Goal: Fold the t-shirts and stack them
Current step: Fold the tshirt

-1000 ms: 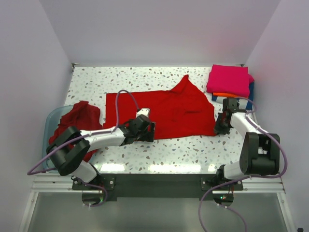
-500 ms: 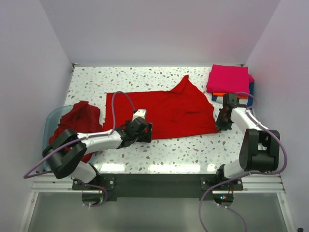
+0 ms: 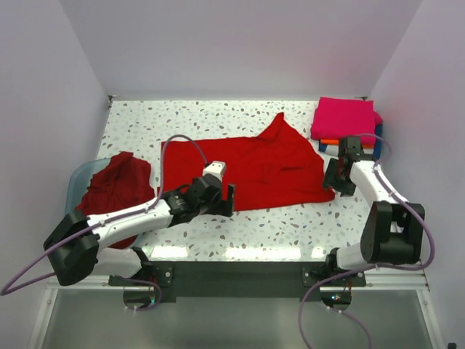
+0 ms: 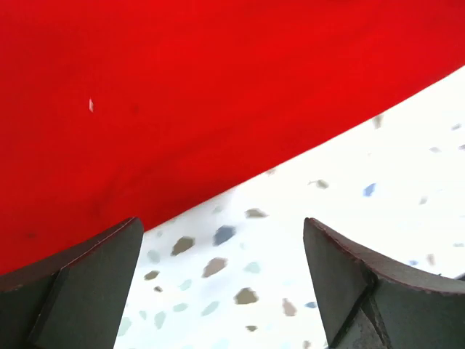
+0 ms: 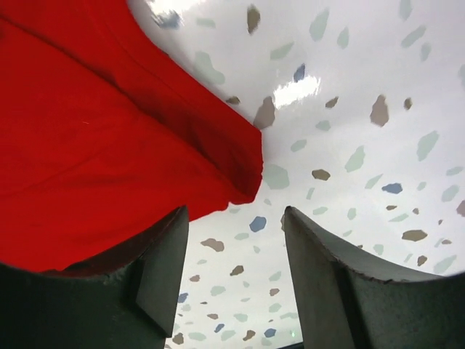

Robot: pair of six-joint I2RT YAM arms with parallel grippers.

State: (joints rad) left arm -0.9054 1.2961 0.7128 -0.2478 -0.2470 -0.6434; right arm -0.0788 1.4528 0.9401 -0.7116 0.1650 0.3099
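The red shirt (image 3: 247, 171) lies spread flat across the middle of the counter (image 3: 283, 225), and the folded pile (image 3: 345, 120) sits at the far right corner. Both tools are spread, with nothing pinched: the left tool (image 3: 227, 201) at the near hem, the right tool (image 3: 336, 182) at the shirt's right corner. For a clean fold, I'd say each should slip one finger under the edge and bite only cloth. The right wrist view shows the corner tip just ahead of the gap, and the overhead view shows the tip too.

Pale lavender walls (image 3: 240, 43) enclose a glossy, light-reflecting speckled terrazzo table (image 3: 276, 227) on three sides.
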